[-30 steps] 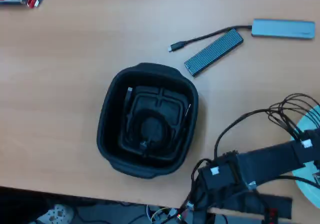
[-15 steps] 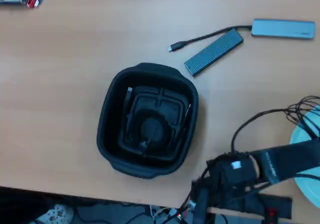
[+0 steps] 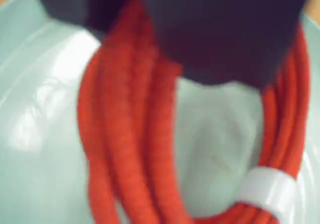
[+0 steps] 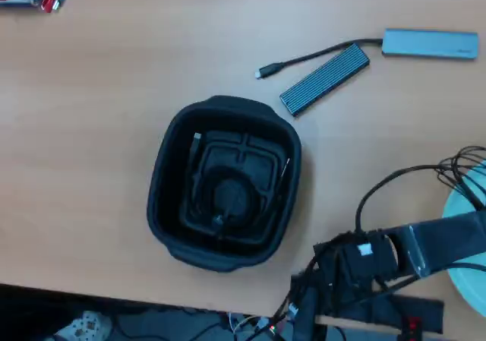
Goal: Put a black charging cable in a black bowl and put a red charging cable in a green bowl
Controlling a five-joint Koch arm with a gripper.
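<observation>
Progress is looking close to complete: the black charging cable point(image 4: 228, 197) is lying coiled inside the black bowl point(image 4: 163, 197) on the worktop point(image 4: 91, 128). I am holding the red charging cable point(image 3: 130, 134) over the green bowl point(image 3: 40, 174), my tool point(image 3: 200, 39) apparently pinching it, though blur is hiding the tips. Only the release is remaining.

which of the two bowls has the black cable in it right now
The black bowl, mid-table in the overhead view: the black charging cable lies coiled on its floor. I am still holding the red charging cable over the green bowl.
</observation>
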